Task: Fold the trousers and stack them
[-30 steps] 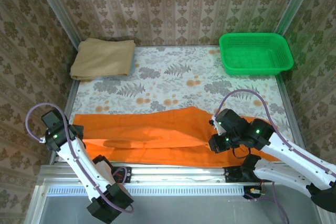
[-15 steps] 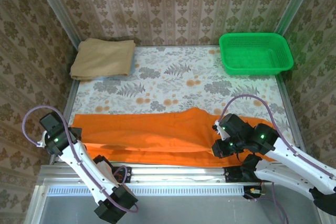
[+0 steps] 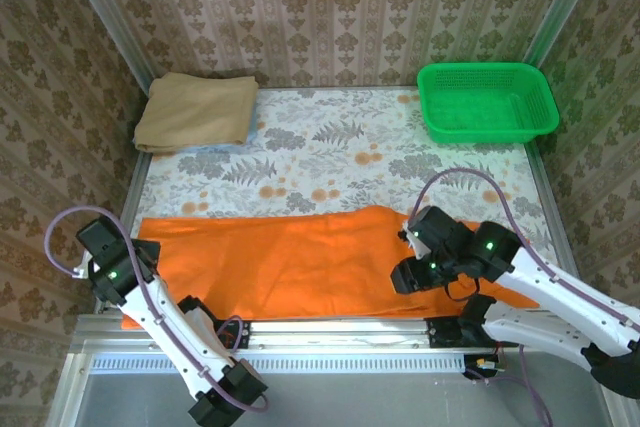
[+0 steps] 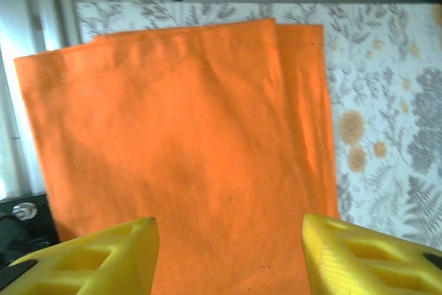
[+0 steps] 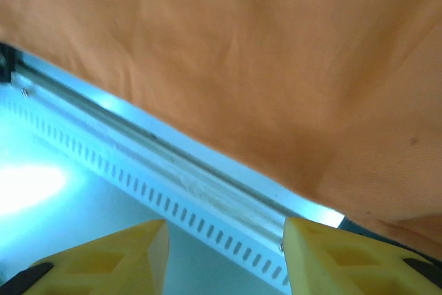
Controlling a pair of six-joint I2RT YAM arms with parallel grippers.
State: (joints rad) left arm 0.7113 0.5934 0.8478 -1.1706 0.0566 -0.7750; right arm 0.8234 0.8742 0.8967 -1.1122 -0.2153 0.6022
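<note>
The orange trousers (image 3: 300, 262) lie flat and long across the table (image 3: 330, 152), from 8 o'clock to 4 o'clock, close to the near edge. The left arm (image 3: 150, 302) stands at 8 o'clock, with its top over the left end of the trousers. The right arm (image 3: 560, 292) bends in at 4 o'clock, over the right end. A folded tan cloth (image 3: 195, 110) sits at 11 o'clock. A green basket (image 3: 485, 133) sits at 1 o'clock.

The whole table (image 3: 330, 162) is viewed steeply from above its near edge. Both wrist views are held close over the trousers (image 4: 186, 143), which are shared with the top view.
</note>
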